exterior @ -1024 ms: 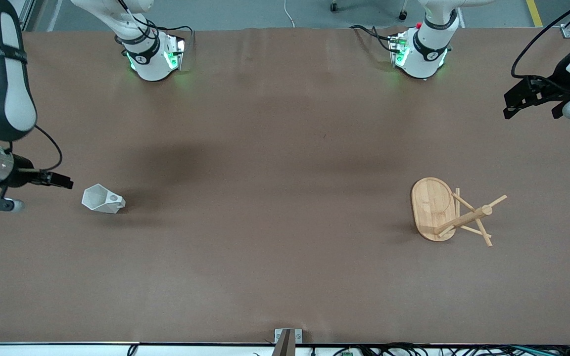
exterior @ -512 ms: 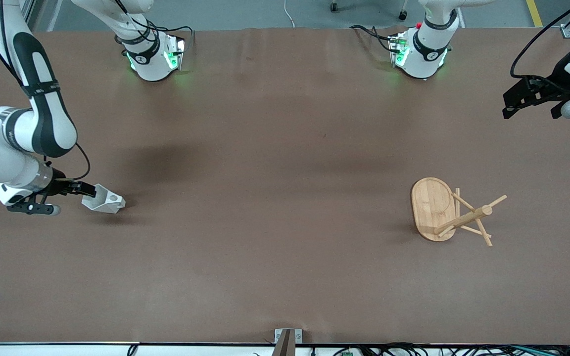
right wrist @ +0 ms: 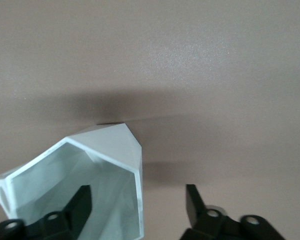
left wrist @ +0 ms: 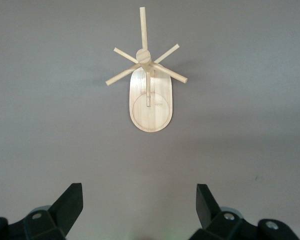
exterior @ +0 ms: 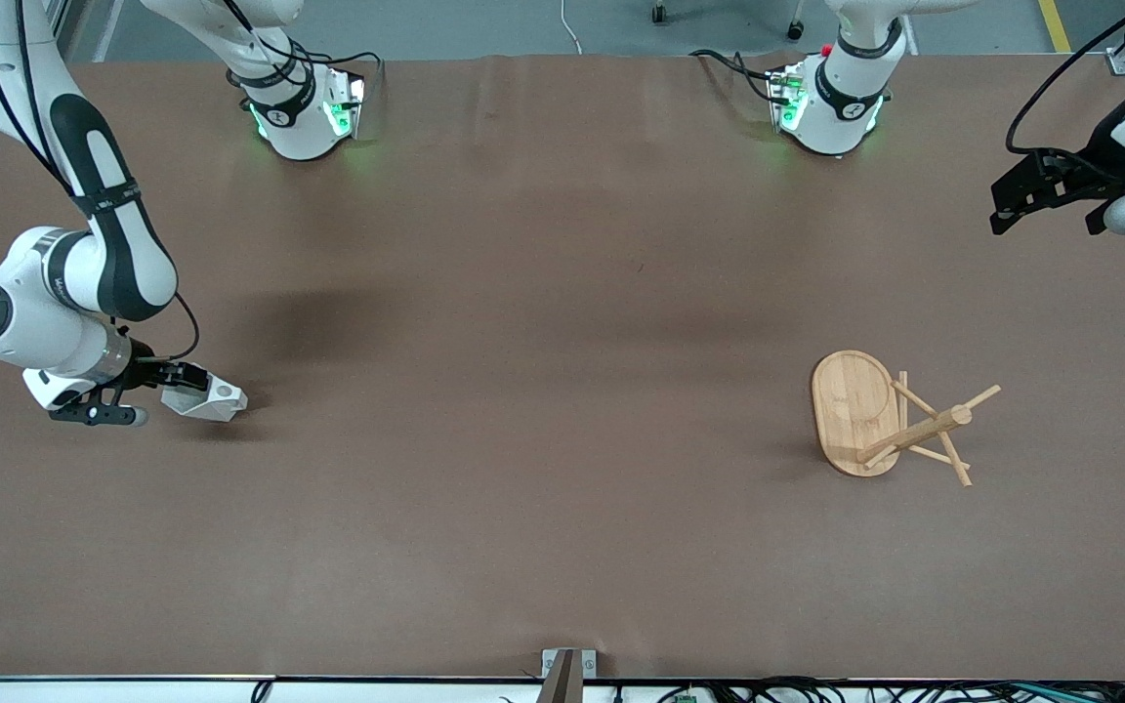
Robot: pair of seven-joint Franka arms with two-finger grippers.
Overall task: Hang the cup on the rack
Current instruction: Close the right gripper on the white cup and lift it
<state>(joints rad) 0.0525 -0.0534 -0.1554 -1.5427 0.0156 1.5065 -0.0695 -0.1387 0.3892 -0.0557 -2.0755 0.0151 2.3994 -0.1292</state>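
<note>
front view. surface (exterior: 562,547): brown, matte, spanning the whole view. cup (exterior: 214,398): small, white, faceted, lying on its side at the right arm's end of the surface, its open mouth turned toward the right gripper (exterior: 182,383), its pierced handle on the upper face. the right gripper is low at the cup's mouth, its dark fingers reaching the rim; from here it is not clear how they sit against the wall. rack (exterior: 890,418): light bamboo, standing upright toward the left arm's end of the surface, oval base flat on it, post rising with the pegs spread around; well apart from the cup. left gripper (exterior: 1051,200): held up over the edge of the surface at the left arm's end, the arm waiting.

left wrist view. left gripper (left wrist: 139,207): two dark fingers spread wide, nothing between them. the rack (left wrist: 150,100) stands farther off on the surface (left wrist: 250,120), oval base and the spray of pegs around the post in plain sight.

right wrist view. right gripper (right wrist: 137,205): fingers parted (not closed on anything). one finger (right wrist: 80,202) sits inside the cup (right wrist: 110,150), the other outside it, so the cup's wall at the rim runs between the two. the cup's polygonal rim and pale interior fill the corner of the view, resting on the surface (right wrist: 215,75), with its shadow cast just beside it.
</note>
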